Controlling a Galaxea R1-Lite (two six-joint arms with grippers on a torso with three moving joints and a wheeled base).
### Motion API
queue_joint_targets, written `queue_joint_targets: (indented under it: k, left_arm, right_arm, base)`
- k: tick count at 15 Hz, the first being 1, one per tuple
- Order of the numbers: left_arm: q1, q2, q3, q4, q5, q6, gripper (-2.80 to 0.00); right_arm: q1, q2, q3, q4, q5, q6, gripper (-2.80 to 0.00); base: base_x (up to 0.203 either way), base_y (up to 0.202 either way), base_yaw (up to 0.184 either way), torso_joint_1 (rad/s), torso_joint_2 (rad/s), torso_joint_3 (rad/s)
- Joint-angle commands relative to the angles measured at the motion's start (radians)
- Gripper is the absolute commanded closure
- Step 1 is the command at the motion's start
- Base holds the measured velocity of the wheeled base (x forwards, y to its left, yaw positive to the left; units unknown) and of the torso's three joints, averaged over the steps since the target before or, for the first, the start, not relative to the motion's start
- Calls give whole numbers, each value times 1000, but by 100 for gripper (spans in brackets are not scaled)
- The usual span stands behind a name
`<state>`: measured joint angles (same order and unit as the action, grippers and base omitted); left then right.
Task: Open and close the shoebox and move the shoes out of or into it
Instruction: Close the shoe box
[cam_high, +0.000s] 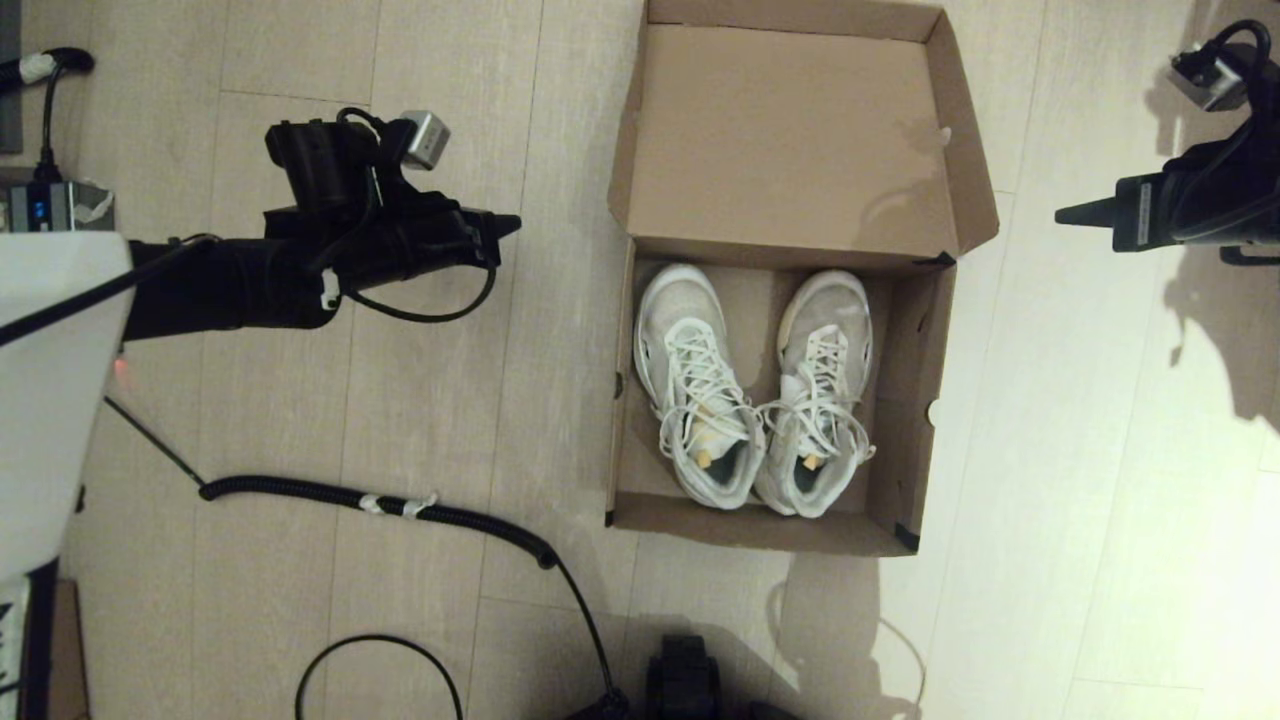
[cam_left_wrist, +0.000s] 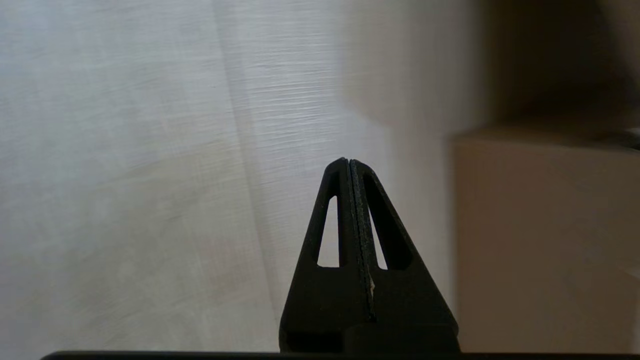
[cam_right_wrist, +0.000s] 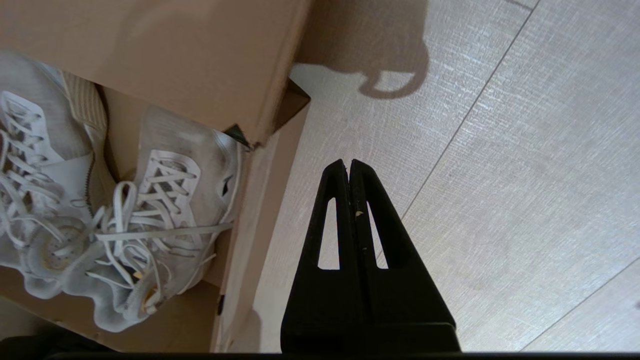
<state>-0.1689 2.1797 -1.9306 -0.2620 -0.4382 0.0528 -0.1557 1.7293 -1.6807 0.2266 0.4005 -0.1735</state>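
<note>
Lying open on the pale wood-grain floor (cam_high: 420, 400), the shoebox (cam_high: 905, 420) of plain brown cardboard has its flap lid (cam_high: 780, 140) folded back on the far side. The shoes (cam_high: 700, 390), white mesh with loose laces, sit side by side inside. Bare floor flanks both walls, where the left gripper (cam_high: 508, 224) and right gripper (cam_high: 1068, 213) hover, fingers pressed together.

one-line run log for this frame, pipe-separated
shoebox: lid open | shoes: both inside | left gripper: shut, empty, left of box | right gripper: shut, empty, right of box
</note>
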Motion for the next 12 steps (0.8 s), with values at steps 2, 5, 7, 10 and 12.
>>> queue_joint_targets:
  k: [2,5,7,10,12]
  left_arm:
    - [25,25,-2,-11,-96,-1,0]
    - [40,42,-4,-11,-252,-1,0]
    - [40,49,-7,-13,-303,0,0]
    - [22,52,-9,-60,-317,-1,0]
    - [-2,60,-8,-93,-317,-1,0]
  right_arm:
    - [-7,57,-20,0,29,-20,0]
    - [-71,85,-20,1,199,-63,0]
    - [-80,104,-8,5,218,-123,0]
    - [-84,133,6,3,218,-192,0]
    - [-84,154,9,1,219,-208,0]
  base:
    - [0,0,0,0,0,0]
    - [0,0,0,0,0,0]
    - [0,0,0,0,0,0]
    - [0,0,0,0,0,0]
    - [0,0,0,0,0,0]
